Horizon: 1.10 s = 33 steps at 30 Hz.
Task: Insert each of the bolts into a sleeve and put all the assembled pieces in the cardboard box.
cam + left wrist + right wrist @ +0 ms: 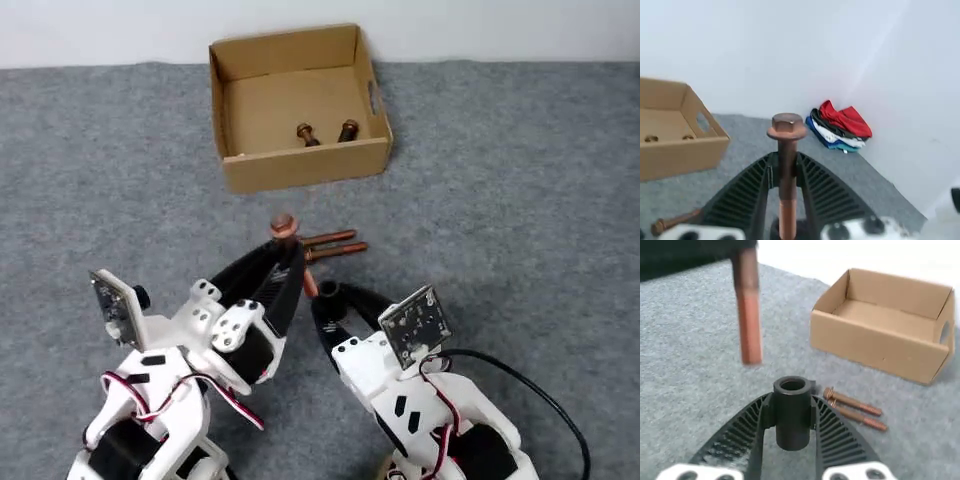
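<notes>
My left gripper (285, 248) is shut on a copper bolt (283, 226), gripping its shaft just below the flanged head (786, 126). Right beside it, my right gripper (328, 300) is shut on a black sleeve (791, 412) that stands upright with its hole facing up. The bolt's lower end (748, 320) hangs a little above and to one side of the sleeve's mouth, not touching it. Two loose copper bolts (332, 244) lie side by side on the carpet just beyond the grippers. The cardboard box (300, 165) stands farther back and holds two assembled pieces (307, 133) (348, 130).
Grey carpet (520, 200) covers the table, open on both sides of the box. A white wall runs behind the box. A pile of red, white and blue cloth (840, 127) lies in the room's corner.
</notes>
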### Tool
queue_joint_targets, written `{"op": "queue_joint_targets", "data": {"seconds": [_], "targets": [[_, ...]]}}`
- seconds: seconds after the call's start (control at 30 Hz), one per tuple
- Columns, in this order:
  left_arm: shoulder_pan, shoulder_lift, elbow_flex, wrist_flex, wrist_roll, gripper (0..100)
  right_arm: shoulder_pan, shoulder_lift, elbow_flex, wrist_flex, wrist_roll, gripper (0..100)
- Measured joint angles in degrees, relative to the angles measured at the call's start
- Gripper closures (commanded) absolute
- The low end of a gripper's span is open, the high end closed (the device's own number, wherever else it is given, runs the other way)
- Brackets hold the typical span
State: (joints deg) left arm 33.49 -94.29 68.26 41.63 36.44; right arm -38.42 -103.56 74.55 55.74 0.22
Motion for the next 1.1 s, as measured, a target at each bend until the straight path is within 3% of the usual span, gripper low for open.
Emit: {"op": "queue_joint_targets", "data": {"seconds": [0.47,0.8,1.1], "targets": [[0.9,-1.1,7.4,-10.5,0.4,100,-1.3,0.0,0.0,-0.5,1.7,99.1],[0.7,-1.1,9.1,-10.9,0.4,100,-3.2,0.1,0.1,-0.5,1.7,99.1],[-3.9,-1.5,12.0,-11.3,-0.9,100,-3.3,0.1,0.2,-0.5,1.7,99.1]]}}
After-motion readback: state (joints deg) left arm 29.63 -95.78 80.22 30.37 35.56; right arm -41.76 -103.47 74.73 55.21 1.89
